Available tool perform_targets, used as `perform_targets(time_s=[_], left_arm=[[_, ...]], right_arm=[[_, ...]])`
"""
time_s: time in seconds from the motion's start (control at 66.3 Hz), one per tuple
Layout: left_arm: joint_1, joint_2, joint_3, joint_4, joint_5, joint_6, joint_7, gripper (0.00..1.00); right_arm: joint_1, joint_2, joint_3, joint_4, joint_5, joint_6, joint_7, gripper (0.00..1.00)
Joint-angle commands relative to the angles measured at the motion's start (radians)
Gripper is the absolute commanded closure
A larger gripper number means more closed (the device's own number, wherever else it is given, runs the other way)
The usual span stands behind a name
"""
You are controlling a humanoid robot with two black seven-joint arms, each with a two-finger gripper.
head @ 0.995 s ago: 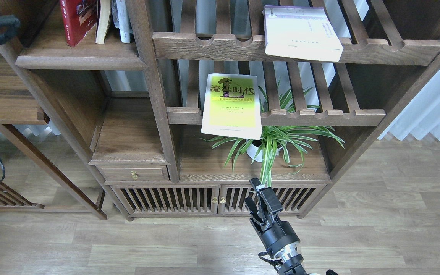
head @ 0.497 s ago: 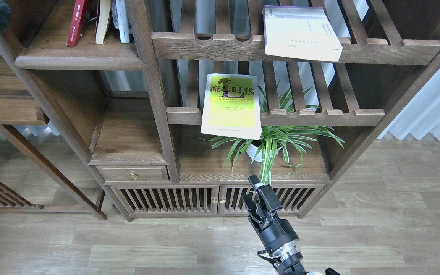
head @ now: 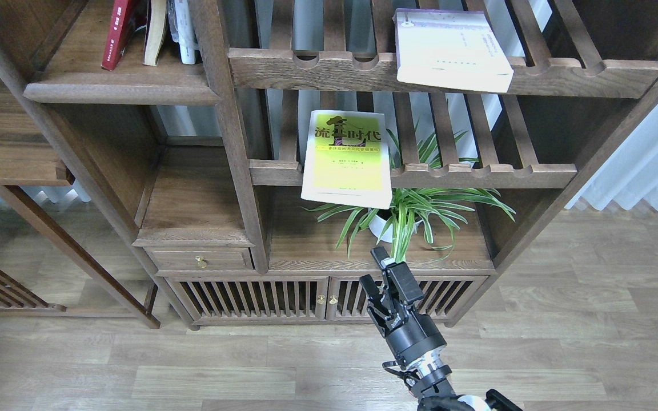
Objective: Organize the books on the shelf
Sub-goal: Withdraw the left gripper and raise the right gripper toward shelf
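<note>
The dark red book point(head: 119, 31) stands on the solid dark-brown shelf point(head: 117, 87) at top left, beside two other books point(head: 156, 31). The yellow-green book point(head: 347, 158) lies flat on the lower slatted rack, overhanging its front rail. The white/cream book point(head: 449, 48) lies flat on the upper slatted rack, also overhanging. My right gripper point(head: 373, 268) is open and empty, low in front of the cabinet, well below the yellow-green book. My left gripper is out of view.
A potted spider plant point(head: 406, 214) stands under the lower slatted rack point(head: 477, 174), just above my right gripper. A drawer point(head: 200, 260) and slatted cabinet doors point(head: 283, 297) lie below. The upper slatted rack point(head: 580, 77) reaches right. Wood floor is in front.
My left arm has withdrawn out of view at the upper left. The dark red book went from upright to tilted on the shelf. My right gripper has risen slightly toward the plant.
</note>
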Motion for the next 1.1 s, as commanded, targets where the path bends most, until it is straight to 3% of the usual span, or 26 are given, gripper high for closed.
perform_targets(time_s=[0.0, 0.256, 0.422, 0.588, 0.799, 1.01, 1.085], left_arm=[[0.130, 0.013, -0.091, -0.051, -0.011, -0.021, 0.000, 0.29], [0.306, 0.000, -0.217, -0.050, -0.011, -0.021, -0.004, 0.29], [0.435, -0.128, -0.223, -0.051, -0.013, -0.021, -0.004, 0.28], [0.533, -0.163, -0.224, -0.050, -0.013, -0.021, -0.003, 0.28], [0.748, -0.269, -0.226, -0.050, -0.011, -0.021, -0.004, 0.28], [0.825, -0.293, -0.233, -0.045, -0.010, -0.021, -0.006, 0.23], [0.832, -0.295, -0.246, -0.028, -0.010, -0.021, -0.015, 0.20]], right_arm=[[0.002, 0.000, 0.000, 0.000, 0.000, 0.000, 0.000, 0.01], [0.011, 0.000, 0.003, -0.001, 0.000, 0.000, 0.001, 0.01], [0.035, 0.000, 0.003, -0.001, 0.000, -0.002, 0.001, 0.01], [0.040, 0.000, 0.003, -0.001, 0.000, -0.009, 0.001, 0.01], [0.041, 0.000, 0.005, -0.001, 0.000, -0.009, 0.001, 0.01], [0.045, 0.000, 0.028, 0.054, 0.006, -0.012, -0.006, 0.01], [0.023, -0.074, 0.046, 0.147, 0.024, -0.051, -0.036, 0.01]])
